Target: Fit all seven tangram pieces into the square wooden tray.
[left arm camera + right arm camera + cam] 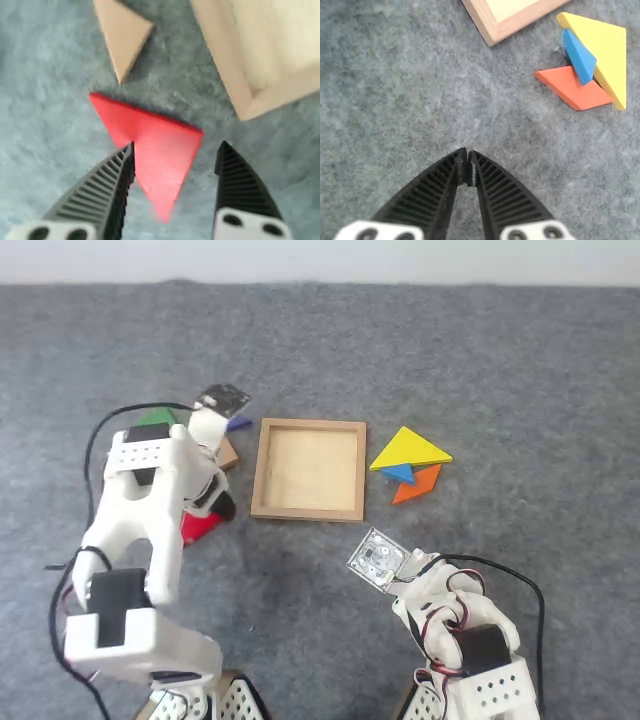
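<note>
Tangram pieces all lie on the grey mat (500,360) outside the tray (308,513), whose floor is bare, so no piece is fitted yet. They sit in two clusters flanking it.

On one side are the red triangle (155,150), a tan triangle (122,32) just beside the tray's corner (235,65), a green piece (157,418) and a small purple piece (238,423), the last two partly hidden by the left arm (150,510). On the other side the yellow triangle (605,50) and orange piece (575,90) lie together with the blue piece (579,55) resting across both. That overlap probably means blue must come off first.

The left gripper (177,145) hangs over the red triangle with its jaws spread wide. One finger (117,180) is at the triangle's edge, and the other is out over the mat past the opposite edge. That straddle looks like the set-up for a pinch across the triangle's width, and red seems a sensible first pick, as it is near the tray and has nothing on it. The flat piece gives little edge to grip, so the fingers would need to go right down to the mat.

The right gripper (468,152) is pressed together and empty. It sits low over bare mat in front of the tray, apart from the yellow cluster, likely parked to leave the tray free for the left arm.
</note>
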